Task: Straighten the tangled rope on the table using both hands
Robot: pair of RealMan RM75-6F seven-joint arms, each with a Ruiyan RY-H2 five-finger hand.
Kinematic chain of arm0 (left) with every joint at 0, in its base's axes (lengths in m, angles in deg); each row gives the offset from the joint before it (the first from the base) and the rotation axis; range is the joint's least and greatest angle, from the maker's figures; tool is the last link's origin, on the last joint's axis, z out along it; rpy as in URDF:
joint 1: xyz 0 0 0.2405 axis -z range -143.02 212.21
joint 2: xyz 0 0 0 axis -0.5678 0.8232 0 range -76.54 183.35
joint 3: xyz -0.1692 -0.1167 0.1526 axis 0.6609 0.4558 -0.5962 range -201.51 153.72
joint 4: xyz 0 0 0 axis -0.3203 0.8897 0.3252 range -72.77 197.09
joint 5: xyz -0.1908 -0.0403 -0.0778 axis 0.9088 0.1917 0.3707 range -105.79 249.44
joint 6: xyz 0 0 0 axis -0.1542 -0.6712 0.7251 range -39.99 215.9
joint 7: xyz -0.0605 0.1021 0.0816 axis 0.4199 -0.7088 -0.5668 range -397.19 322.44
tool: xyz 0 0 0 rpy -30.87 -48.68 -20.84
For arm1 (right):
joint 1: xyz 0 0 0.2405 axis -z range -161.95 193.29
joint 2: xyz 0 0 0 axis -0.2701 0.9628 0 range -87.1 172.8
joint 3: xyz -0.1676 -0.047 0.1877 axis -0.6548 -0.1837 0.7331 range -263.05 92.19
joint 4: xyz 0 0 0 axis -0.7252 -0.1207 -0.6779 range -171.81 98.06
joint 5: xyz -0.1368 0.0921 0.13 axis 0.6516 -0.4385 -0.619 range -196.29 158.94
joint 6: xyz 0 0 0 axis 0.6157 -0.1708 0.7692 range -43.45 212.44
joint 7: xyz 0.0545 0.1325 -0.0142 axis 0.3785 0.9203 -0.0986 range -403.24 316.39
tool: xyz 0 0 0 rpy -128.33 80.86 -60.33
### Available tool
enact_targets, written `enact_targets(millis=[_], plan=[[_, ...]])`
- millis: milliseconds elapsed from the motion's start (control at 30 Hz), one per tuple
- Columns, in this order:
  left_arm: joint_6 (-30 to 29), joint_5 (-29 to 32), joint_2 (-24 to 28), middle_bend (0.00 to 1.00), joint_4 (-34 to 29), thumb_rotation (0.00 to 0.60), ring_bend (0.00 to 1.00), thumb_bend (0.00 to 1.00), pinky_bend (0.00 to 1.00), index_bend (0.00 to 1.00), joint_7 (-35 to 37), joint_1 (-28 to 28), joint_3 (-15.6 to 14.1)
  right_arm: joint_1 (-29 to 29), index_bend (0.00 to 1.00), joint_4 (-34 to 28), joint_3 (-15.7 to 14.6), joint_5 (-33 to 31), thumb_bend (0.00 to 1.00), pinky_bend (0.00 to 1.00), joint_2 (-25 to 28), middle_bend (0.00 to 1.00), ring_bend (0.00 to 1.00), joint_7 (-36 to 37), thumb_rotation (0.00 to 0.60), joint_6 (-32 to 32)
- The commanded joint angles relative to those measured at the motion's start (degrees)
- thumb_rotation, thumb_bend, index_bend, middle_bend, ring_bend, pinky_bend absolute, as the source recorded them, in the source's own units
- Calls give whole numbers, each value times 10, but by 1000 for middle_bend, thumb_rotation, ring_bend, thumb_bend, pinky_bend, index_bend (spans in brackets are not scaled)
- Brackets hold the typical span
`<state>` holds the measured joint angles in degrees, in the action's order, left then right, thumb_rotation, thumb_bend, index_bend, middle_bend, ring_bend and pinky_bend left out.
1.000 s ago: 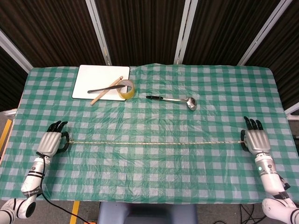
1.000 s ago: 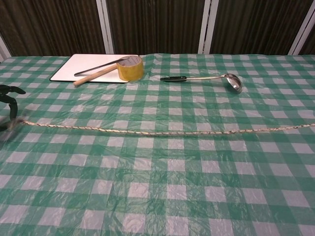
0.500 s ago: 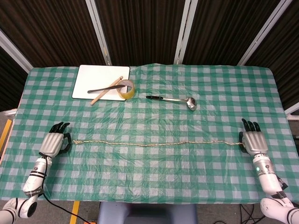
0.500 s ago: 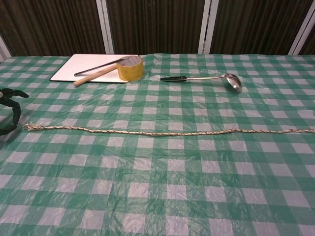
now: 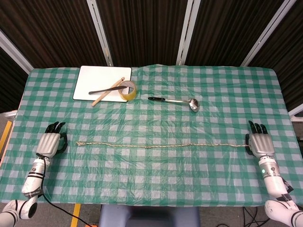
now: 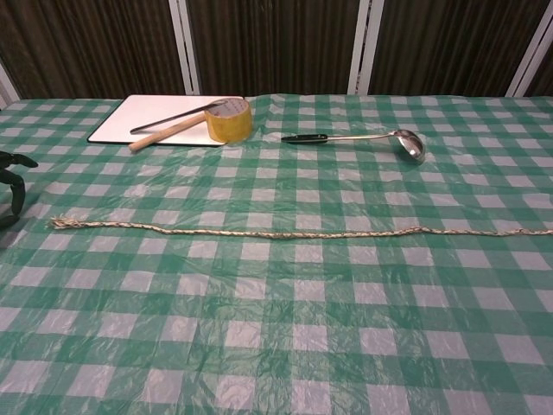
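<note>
Pale twine, the rope (image 5: 161, 145) lies nearly straight across the green checked worktop (image 5: 156, 175). Just off the rope's left end my left hand (image 5: 49, 143) rests released, fingers apart, not touching it. At the rope's right end sits my right hand (image 5: 258, 143); whether it grasps the rope there, I cannot tell.

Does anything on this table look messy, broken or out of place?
Nothing stands out. The rope lies nearly straight across the checked cloth, its frayed end clear of the left hand. The tape roll sits half on the white board, the ladle lies flat.
</note>
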<state>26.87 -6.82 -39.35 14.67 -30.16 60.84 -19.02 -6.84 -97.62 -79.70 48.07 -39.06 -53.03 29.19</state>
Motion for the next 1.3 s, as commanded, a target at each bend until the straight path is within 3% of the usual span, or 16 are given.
enact_targets(millis=[33, 167, 300, 333, 400, 467, 500, 600, 667, 833, 1033, 1300], plan=[[5, 3, -4, 96, 6, 600, 0, 397, 113, 606, -2, 1, 2, -1, 780, 3, 2, -1, 498, 0, -1, 34, 0, 1, 600, 4], [4, 4, -6, 97, 11, 600, 0, 400, 113, 606, -8, 0, 3, 1, 744, 7, 3, -1, 498, 0, -2, 34, 0, 3, 600, 5], [-5, 5, -8, 96, 9, 600, 0, 398, 101, 599, -28, -1, 5, 0, 579, 15, 2, -5, 498, 0, -5, 36, 0, -3, 600, 15], [-6, 6, -8, 96, 8, 600, 0, 401, 101, 590, -33, -2, 6, 0, 503, 17, 2, -7, 498, 0, -6, 36, 0, -5, 600, 18], [-12, 8, -6, 90, 0, 600, 0, 405, 100, 530, -45, -4, 7, -2, 186, 16, -1, -23, 483, 0, -1, 13, 0, -17, 600, 45], [-23, 7, 1, 77, -17, 600, 0, 406, 99, 414, -48, -9, 8, -6, 32, 5, 0, -37, 436, 0, 9, 0, 0, -32, 600, 63], [-29, 7, 6, 64, -27, 600, 0, 407, 99, 303, -48, -12, 9, -5, 0, 0, 0, -38, 385, 0, 12, 0, 0, -35, 600, 61], [-57, -3, 32, 38, -72, 600, 0, 410, 99, 75, -51, -23, 7, 0, 0, -22, 2, -31, 308, 0, 26, 0, 0, -30, 600, 45], [-83, -11, 55, 31, -108, 600, 0, 411, 99, 13, -57, -33, 6, 6, 0, -41, 1, -22, 295, 0, 40, 0, 0, -21, 600, 31], [-143, -27, 111, 19, -199, 600, 0, 414, 99, 0, -74, -64, 1, 29, 0, -93, 1, 8, 293, 0, 76, 0, 0, 5, 600, -25], [-218, -63, 184, 0, -317, 600, 0, 413, 99, 0, -58, -113, -22, 84, 0, -176, -6, 81, 294, 0, 123, 0, 0, 52, 600, -160], [-285, -97, 242, 0, -407, 600, 0, 413, 91, 0, -75, -184, -73, 180, 0, -289, -54, 178, 294, 0, 155, 0, 0, 33, 600, -332]])
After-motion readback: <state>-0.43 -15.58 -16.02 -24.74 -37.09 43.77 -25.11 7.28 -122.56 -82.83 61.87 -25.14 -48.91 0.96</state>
